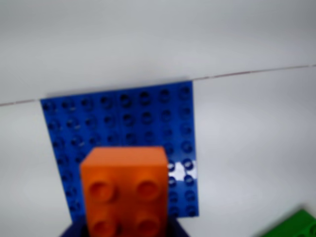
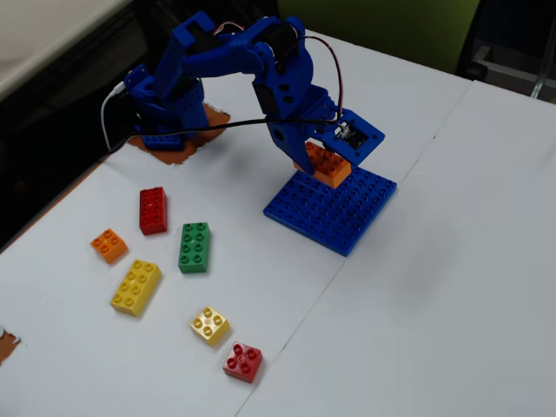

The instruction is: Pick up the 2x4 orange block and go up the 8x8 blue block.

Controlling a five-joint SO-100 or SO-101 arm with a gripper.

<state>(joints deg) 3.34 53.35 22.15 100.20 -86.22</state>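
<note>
gripper (image 2: 323,163), closed on the oblong orange studded plastic brick (image 1: 124,190), holds it directly over the flat blue square studded baseplate (image 2: 343,217), centre frame in the fixed view; the two are not in contact, long axis unclear.

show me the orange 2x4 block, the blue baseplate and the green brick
2x4 orange block (image 1: 123,190): wrist view, studded top face.
8x8 blue block (image 2: 343,213): fixed view, bare studded area right of centre.
green brick (image 2: 194,247): fixed view, middle of its top.
</note>
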